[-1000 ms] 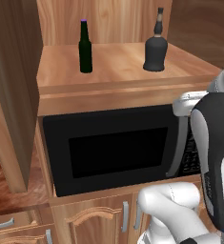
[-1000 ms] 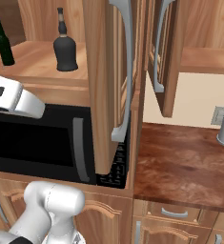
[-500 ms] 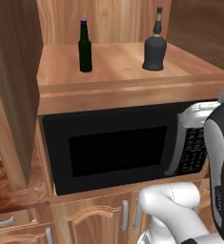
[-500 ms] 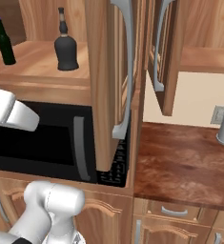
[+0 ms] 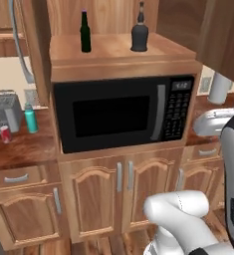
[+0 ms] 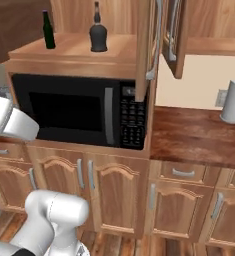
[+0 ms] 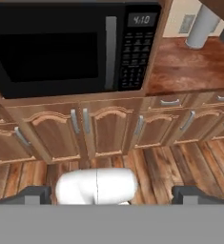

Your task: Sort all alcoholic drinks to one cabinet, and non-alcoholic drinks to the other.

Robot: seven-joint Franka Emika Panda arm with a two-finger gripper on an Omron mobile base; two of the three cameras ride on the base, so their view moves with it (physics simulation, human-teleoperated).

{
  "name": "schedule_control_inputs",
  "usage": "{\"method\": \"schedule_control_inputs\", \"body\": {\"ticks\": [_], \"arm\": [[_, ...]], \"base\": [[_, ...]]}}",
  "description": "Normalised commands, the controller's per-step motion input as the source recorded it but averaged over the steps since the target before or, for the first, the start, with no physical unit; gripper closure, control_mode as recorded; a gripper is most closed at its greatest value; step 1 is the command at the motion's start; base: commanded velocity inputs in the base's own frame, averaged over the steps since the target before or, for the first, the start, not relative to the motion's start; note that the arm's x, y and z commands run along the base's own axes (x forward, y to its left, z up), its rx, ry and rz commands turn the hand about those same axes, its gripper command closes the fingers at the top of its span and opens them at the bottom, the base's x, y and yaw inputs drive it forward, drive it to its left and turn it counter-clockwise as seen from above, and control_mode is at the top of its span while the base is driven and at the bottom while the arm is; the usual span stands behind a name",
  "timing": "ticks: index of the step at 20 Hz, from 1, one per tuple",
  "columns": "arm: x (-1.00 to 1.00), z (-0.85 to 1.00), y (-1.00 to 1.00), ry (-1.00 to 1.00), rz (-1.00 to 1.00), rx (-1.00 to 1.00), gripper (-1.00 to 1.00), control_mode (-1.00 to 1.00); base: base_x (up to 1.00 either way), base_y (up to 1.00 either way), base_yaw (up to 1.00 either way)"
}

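**A:** The pincer [image 7: 111,194] has its jaws spread wide and holds nothing, so which drink is the sensible first grab?

**B:** I'd judge the soft drinks. The red soda can [image 5: 5,133] stands on the countertop [image 5: 24,147] left of the microwave [image 5: 123,110], just in front of the toaster [image 5: 5,110]. Come at it level, straddle its middle, and close gently; it looks light and easy to tip.

**A:** And beside it?

**B:** The teal bottle [image 5: 31,118], taller, grey-capped, near the can but apart.

**A:** Farther back?

**B:** On the shelf over the microwave: a slim dark-green bottle [image 5: 85,32] with a purple cap, and a squat black bottle [image 5: 139,35] with a thin neck. Both are upright and well apart.
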Motion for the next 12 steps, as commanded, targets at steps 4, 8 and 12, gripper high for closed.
{"method": "schedule_control_inputs", "body": {"ticks": [4,8,12], "arm": [[0.0,0.0,0.0,0.0,0.0,0.0,-1.0,1.0],[0.0,0.0,0.0,0.0,0.0,0.0,-1.0,1.0],[0.0,0.0,0.0,0.0,0.0,0.0,-1.0,1.0]], "base": [[-0.38,0.94,0.0],[-0.08,1.0,0.0],[0.0,0.86,0.0]]}}
